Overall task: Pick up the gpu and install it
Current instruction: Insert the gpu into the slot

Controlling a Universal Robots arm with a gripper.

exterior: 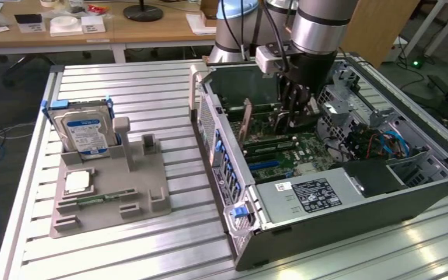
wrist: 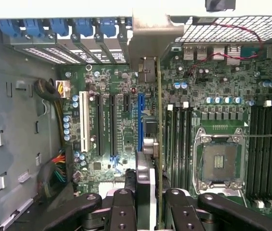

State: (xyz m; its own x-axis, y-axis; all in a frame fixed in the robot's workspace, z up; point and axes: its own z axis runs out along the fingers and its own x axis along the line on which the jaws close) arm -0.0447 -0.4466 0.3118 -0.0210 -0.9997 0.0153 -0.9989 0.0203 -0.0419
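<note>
On the exterior view's left, a grey moulded parts tray [exterior: 142, 181] lies on the ribbed aluminium worktop [exterior: 130, 81], holding an upright silver hard drive with a blue-white label [exterior: 84, 131] at its far end and a narrow green memory stick [exterior: 103, 198] lying flat nearer. To the right lies the open grey computer case [exterior: 325, 227], its green motherboard [exterior: 302, 157] exposed. The thin flat black gpu [exterior: 247, 119] stands upright on edge inside it, just beside the long blue expansion slot [wrist: 140, 120]; whether it is seated cannot be told. The black end effector [wrist: 148, 197] reaches down into the case, pinching the gpu.
</note>
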